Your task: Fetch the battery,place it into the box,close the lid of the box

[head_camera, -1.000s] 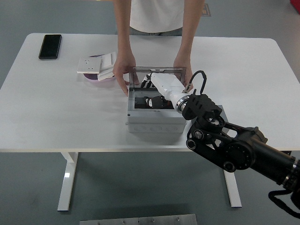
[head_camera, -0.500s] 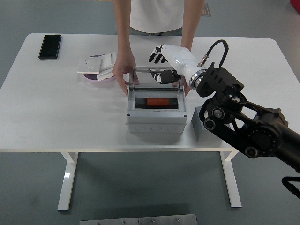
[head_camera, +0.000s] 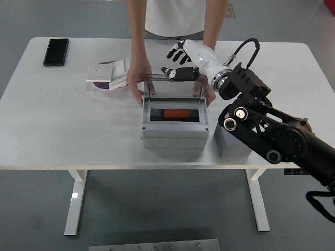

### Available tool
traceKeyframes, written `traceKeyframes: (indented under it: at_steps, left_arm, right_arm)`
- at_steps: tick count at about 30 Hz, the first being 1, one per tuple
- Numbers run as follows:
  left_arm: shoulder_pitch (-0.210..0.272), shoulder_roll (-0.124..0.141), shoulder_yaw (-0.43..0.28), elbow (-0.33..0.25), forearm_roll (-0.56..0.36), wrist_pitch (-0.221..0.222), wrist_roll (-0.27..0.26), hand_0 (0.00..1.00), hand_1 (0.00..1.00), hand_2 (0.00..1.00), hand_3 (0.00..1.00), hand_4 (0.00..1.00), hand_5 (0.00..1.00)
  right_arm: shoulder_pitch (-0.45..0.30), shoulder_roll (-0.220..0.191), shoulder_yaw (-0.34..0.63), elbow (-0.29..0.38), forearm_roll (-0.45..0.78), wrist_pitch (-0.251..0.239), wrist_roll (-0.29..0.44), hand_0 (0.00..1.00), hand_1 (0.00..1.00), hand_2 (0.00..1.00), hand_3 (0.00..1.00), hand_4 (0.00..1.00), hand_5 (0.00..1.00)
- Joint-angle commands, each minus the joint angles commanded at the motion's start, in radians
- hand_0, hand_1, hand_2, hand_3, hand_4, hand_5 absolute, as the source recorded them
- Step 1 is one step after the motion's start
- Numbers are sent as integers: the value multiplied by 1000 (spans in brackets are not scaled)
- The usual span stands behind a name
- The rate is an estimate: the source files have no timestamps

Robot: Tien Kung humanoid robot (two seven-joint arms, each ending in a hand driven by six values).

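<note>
A grey box [head_camera: 174, 130] stands at the table's middle with its clear lid [head_camera: 174, 88] raised upright at the back. An orange-red battery [head_camera: 176, 113] lies inside the box. My right hand [head_camera: 177, 63] is above and behind the lid's top edge, fingers spread and holding nothing, thumb near the rim. A person at the far side steadies the box, one hand [head_camera: 137, 81] at its left and the other hand [head_camera: 209, 93] at its right. My left arm is out of view.
A black phone [head_camera: 55, 51] lies at the far left. White switch plates [head_camera: 109, 72] rest on a pink dish [head_camera: 112, 87] left of the box. A grey block [head_camera: 227, 141] sits right of the box under my right arm.
My right hand came up out of the box, leaving the battery inside, and moved back to just above the lid's top edge. The person's hands stayed on the box.
</note>
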Motion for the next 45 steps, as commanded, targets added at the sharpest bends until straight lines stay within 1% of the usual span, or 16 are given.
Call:
traceKeyframes:
  at_steps: [5,6,11,12,17,18,24,30,35,36,41,42,45]
  left_arm:
    - [0,0,-1,0,2,-1,1,611,739,603,547,395,2]
    - [0,0,-1,0,3,-1,1,611,739,602,546,394,2]
    - [-2,0,-3,0,7,-2,3,611,739,602,546,394,2]
    - [-3,0,-3,0,8,-2,2,611,739,603,547,395,2]
    - [-4,2,-4,-1,9,-2,2,611,739,603,547,395,2]
    - [-4,2,-4,-1,9,-1,2,610,739,601,547,395,2]
    - [-3,1,-3,-1,8,0,2,610,738,601,546,394,2]
    - [-2,0,2,-1,0,0,-2,610,739,602,547,394,2]
    - [3,-1,6,-1,-8,2,-4,610,739,602,547,394,2]
    - [4,-1,7,-1,-9,2,-5,610,738,599,546,393,2]
    - [7,-1,11,-1,-17,3,-9,610,738,599,546,393,2]
    - [7,-1,12,-1,-19,3,-10,609,739,598,546,393,2]
    - [8,-1,14,-1,-21,4,-11,609,739,598,546,393,2]
  right_arm:
    - [-4,19,-5,-52,49,-25,31,774,728,724,767,926,998]
    - [-5,24,-8,-68,58,-30,41,865,757,759,780,942,998]
    - [-5,38,-16,-116,92,-43,67,865,757,759,780,942,998]
    - [-5,41,-18,-123,99,-46,70,935,786,774,790,956,998]
    - [-7,47,-35,-137,128,-54,74,935,786,774,790,956,998]
    - [-8,48,-40,-138,136,-56,75,992,809,782,800,972,998]
    - [-9,51,-75,-134,146,-60,68,997,821,788,811,984,998]
    - [-15,44,-106,-111,160,-51,54,998,821,789,812,993,998]
    - [-24,30,-119,-70,165,-40,25,998,821,789,812,993,998]
    - [-25,28,-120,-63,166,-37,19,894,769,770,806,992,998]
    - [-29,18,-124,-39,187,-8,-20,894,769,770,806,992,998]
    - [-30,16,-124,-34,200,3,-31,799,722,729,766,990,998]
    - [-33,11,-125,-20,224,28,-62,799,722,729,766,990,998]
